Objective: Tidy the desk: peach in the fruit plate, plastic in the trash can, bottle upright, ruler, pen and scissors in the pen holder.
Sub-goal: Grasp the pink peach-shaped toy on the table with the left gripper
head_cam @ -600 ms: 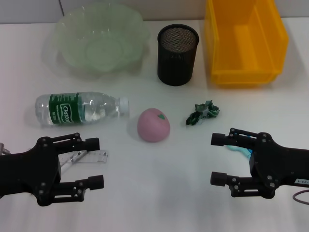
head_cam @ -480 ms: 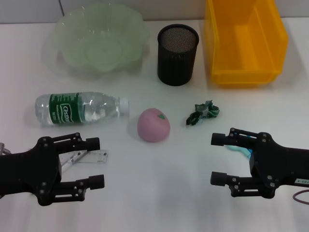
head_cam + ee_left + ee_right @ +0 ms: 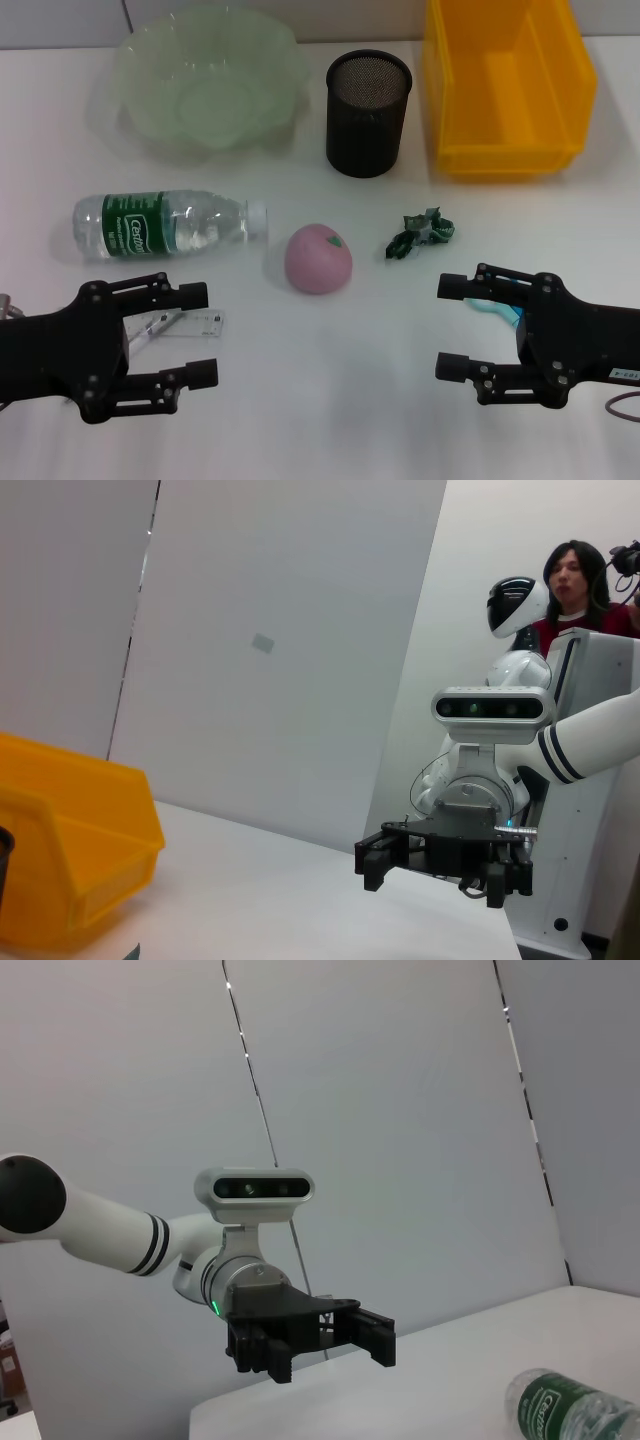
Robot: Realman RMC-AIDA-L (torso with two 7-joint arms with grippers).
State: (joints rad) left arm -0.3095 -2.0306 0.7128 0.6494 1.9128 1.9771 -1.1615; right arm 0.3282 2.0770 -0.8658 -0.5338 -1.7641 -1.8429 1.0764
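A pink peach (image 3: 319,258) lies mid-table. A clear water bottle (image 3: 165,224) with a green label lies on its side to its left; it also shows in the right wrist view (image 3: 575,1407). A crumpled green plastic wrapper (image 3: 421,232) lies right of the peach. A clear ruler (image 3: 180,324) lies partly under my left gripper (image 3: 196,334), which is open near the front left. My right gripper (image 3: 453,327) is open at the front right, over teal scissors (image 3: 497,308). The pale green fruit plate (image 3: 208,78), black mesh pen holder (image 3: 368,99) and yellow bin (image 3: 507,80) stand at the back. A pen shows partly under my left gripper.
The left wrist view shows the yellow bin (image 3: 60,850) and my right gripper (image 3: 445,865) across the table, with a person (image 3: 575,590) behind. The right wrist view shows my left gripper (image 3: 310,1340). A cable loop (image 3: 625,408) lies at the front right edge.
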